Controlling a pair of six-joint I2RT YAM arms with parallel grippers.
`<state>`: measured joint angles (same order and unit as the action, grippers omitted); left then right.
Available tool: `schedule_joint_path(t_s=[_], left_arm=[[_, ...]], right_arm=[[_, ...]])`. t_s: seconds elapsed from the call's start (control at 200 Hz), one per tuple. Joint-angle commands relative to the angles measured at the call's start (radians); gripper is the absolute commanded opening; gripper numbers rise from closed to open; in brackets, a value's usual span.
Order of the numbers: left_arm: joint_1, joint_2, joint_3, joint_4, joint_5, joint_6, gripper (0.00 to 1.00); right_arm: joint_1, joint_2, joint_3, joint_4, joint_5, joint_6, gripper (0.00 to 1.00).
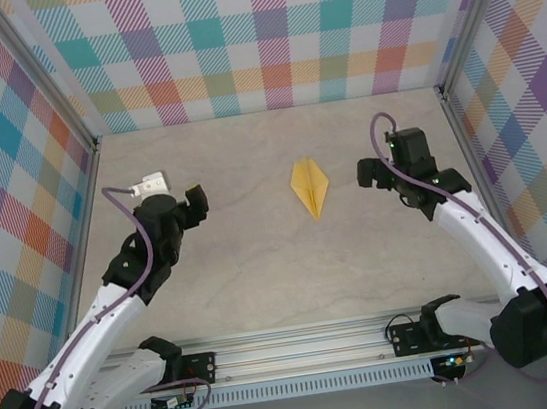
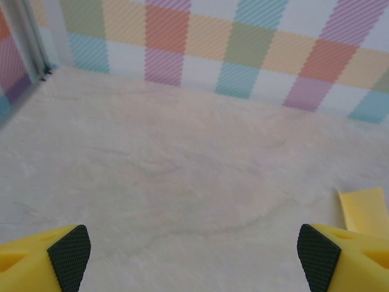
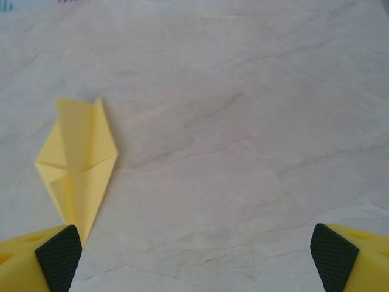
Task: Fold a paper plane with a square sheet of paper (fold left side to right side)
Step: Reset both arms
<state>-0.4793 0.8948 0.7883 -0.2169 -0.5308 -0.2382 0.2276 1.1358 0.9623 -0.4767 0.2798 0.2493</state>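
the paper plane (image 1: 310, 188) lies flat on the pale, marbled surface (image 1: 263, 276), about midway between the near edge and the back wall, in the gap between the two arms and nearer to the right one. it is a small, narrow yellow-orange kite shape with a crease down its middle; seen from above, its sharp tip points toward the near edge and its broader end toward the back. the left arm (image 1: 115, 306) reaches in from the left, and the left jaws stand wide open with nothing between them, well apart from the plane. in the left wrist view their black, dimpled pads (image 2: 70, 255) sit at the two bottom corners over bare surface, and one corner of the plane (image 2: 364, 210) shows at the right edge, just above the right-hand finger. the right arm (image 1: 478, 228) reaches in from the right, and the right jaws are also spread wide and hold nothing, near the plane but clear of it. in the right wrist view the plane (image 3: 76, 164) lies to the left, its tip coming down beside the left-hand one of the two pads (image 3: 333, 254). checked walls (image 1: 261, 35) in pastel colours close in the surface on three sides, and a metal rail (image 1: 302, 347) runs along the near edge between the arm bases.
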Motion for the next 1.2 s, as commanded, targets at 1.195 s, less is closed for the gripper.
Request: schedule_joint_path(t_s=[1.195], left_arm=[[0.340,0.682,-0.399,1.106,0.188,0.253,1.00]], right_arm=[[-0.221,0.391,-0.545,1.275,-0.302,-0.240,1.00]])
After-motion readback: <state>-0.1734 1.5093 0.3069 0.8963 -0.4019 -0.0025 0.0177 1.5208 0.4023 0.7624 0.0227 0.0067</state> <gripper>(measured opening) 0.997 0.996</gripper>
